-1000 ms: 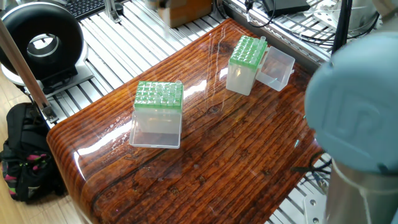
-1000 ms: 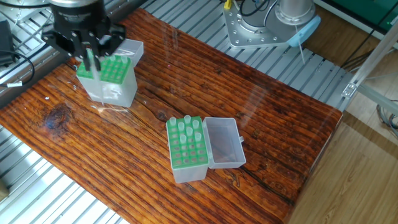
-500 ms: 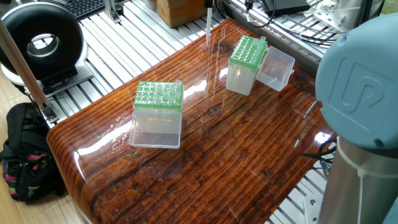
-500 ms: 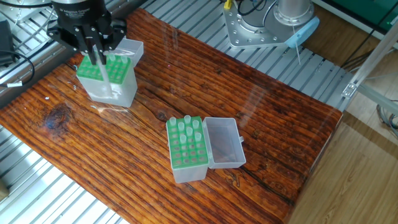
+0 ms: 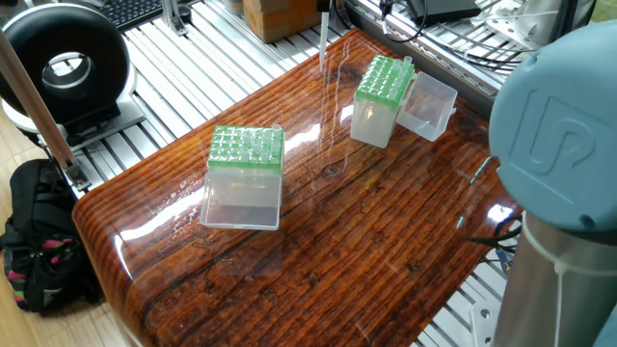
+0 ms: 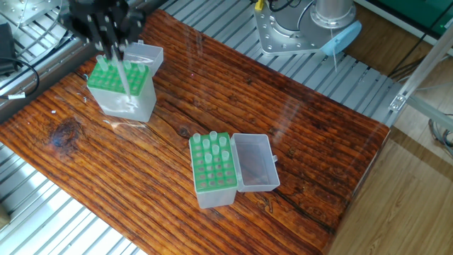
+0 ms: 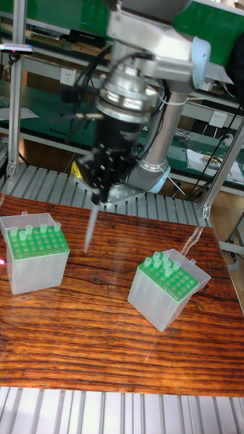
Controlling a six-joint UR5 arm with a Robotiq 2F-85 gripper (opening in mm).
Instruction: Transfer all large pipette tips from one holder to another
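The arm (image 7: pixel 146 41) fills the upper part of the tall fixed view, bending down from behind the desk (image 7: pixel 115 319), a slab of glossy striped wood set on ribbed aluminium. Two green-topped boxes stand on it, well apart. The box with the hinged lid open (image 6: pixel 214 170) sits near the middle in the other fixed view, with a handful of pale tips standing along one end of its grid and many holes bare. The other box (image 6: pixel 121 88) is toward the far corner, just below the tool in that view.

The pincer (image 7: pixel 103 178) hangs above the desk, closed narrowly on a single large pipette tip (image 7: pixel 89 227). That tip hangs nearly upright, wide end up between the fingers and point down, clear of the box top; in the other fixed view it shows as a pale streak (image 6: pixel 122 71) over the green grid, blurred.

Which box is giving and which is receiving I cannot tell. The relation that matters is vertical: the tip's long axis runs straight down from the pincer, with bare wood below. I'd judge that the next move depends on lining up that point with a hole, since a slight tilt could catch the rim.
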